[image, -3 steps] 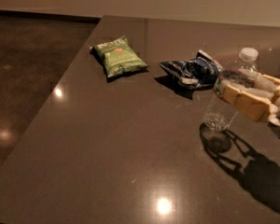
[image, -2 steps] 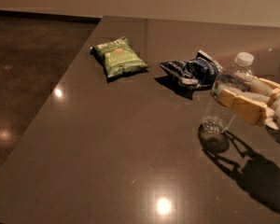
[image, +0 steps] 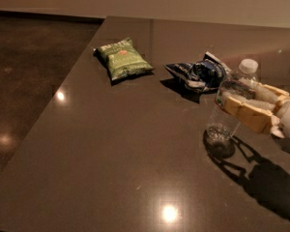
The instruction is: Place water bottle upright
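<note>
The water bottle (image: 227, 111) is a clear ribbed bottle with a white cap, at the right of the dark table. It stands nearly upright, leaning slightly right at the top, with its base just above or touching the tabletop over its own shadow. My gripper (image: 241, 100) comes in from the right edge, its tan fingers (image: 246, 111) closed around the bottle's middle. The label is hidden behind the fingers.
A green snack bag (image: 123, 58) lies at the back left of the table. A dark blue snack bag (image: 198, 74) lies crumpled just behind the bottle. The table's left edge (image: 63, 98) drops to a dark glossy floor.
The gripper has carried the bottle slightly left and lower, bringing its base down toward the tabletop. The snack bags have not moved.
</note>
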Tool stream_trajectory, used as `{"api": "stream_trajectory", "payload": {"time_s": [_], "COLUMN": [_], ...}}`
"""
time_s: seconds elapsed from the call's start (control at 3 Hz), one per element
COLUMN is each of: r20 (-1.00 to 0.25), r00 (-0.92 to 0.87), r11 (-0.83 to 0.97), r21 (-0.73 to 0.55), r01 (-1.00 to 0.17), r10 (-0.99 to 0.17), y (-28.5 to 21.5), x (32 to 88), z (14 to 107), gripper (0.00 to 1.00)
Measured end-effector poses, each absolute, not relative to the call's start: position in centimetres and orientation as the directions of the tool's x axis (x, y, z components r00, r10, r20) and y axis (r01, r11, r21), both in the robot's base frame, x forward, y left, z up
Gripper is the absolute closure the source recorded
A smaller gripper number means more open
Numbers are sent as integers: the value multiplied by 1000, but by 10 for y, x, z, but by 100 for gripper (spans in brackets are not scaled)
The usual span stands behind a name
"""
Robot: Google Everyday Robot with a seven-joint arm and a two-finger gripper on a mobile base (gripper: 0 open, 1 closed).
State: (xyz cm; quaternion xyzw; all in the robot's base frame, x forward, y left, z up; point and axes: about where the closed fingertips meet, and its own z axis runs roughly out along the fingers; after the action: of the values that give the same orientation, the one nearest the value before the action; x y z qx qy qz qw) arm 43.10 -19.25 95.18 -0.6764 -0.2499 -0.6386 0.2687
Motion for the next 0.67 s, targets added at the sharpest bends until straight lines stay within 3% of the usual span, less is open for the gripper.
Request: {"api": "stream_trajectory", "payload": {"time_s": [0.67], "r20": [999], "r00": [34], "r11": [-733], "r21": [-29], "r01": [680], "r10": [-8], "y": [-192], "x": [433], "z": [946], "gripper": [58]}}
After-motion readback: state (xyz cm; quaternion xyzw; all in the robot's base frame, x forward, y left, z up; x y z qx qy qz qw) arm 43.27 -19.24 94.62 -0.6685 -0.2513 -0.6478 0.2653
